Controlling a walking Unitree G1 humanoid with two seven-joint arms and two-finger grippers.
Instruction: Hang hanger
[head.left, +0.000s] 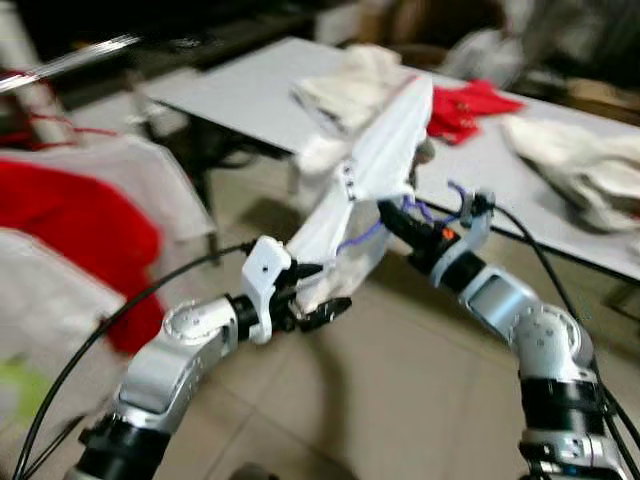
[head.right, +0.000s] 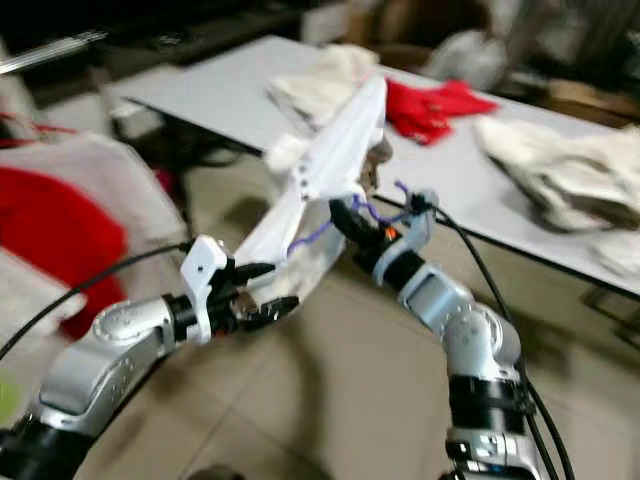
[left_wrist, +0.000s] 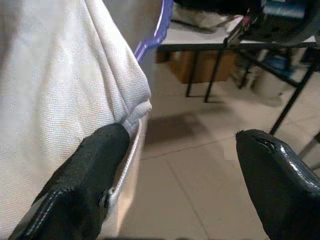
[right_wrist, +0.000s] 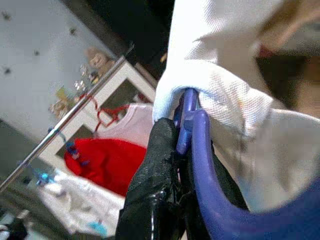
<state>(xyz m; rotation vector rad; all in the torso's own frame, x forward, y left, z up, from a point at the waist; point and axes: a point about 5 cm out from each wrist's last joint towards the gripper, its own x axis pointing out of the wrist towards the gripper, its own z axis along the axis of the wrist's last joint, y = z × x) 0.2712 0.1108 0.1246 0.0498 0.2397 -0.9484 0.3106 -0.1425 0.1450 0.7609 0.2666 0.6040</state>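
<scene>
A white garment (head.left: 380, 160) hangs on a purple hanger (head.left: 360, 238), held up in the air in front of me. My right gripper (head.left: 395, 222) is shut on the hanger (right_wrist: 197, 150) just under the garment's collar. My left gripper (head.left: 314, 296) is open at the garment's lower edge. One of its fingers (left_wrist: 90, 175) touches the cloth (left_wrist: 60, 85), while the other stands apart over bare floor. A metal rail (head.left: 70, 58) runs across the upper left, with a red garment (head.left: 70, 215) hanging below it.
A white table (head.left: 250, 95) stands behind the held garment. On it lie a red cloth (head.left: 465, 105) and white clothes (head.left: 590, 170). Light garments hang beside the red one at the left. Tiled floor (head.left: 400, 400) lies below my arms.
</scene>
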